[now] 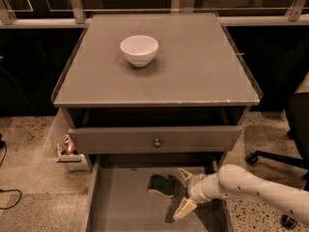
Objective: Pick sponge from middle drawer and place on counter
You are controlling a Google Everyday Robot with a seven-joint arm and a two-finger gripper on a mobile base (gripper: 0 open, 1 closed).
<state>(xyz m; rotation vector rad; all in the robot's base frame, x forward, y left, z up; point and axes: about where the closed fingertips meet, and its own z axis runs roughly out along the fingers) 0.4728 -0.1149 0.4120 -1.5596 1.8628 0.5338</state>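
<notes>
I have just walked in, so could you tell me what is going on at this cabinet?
The robot's arm reaches into the pulled-out middle drawer. Its tool is low in the drawer with the fingers open, close beside the sponge. The sponge lies on the drawer floor and is not yet gripped. A white bowl stands on the counter above.

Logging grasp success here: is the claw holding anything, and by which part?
Nothing is held. The claw hangs open over the middle drawer, just right of the sponge, which lies free on the drawer floor.
</notes>
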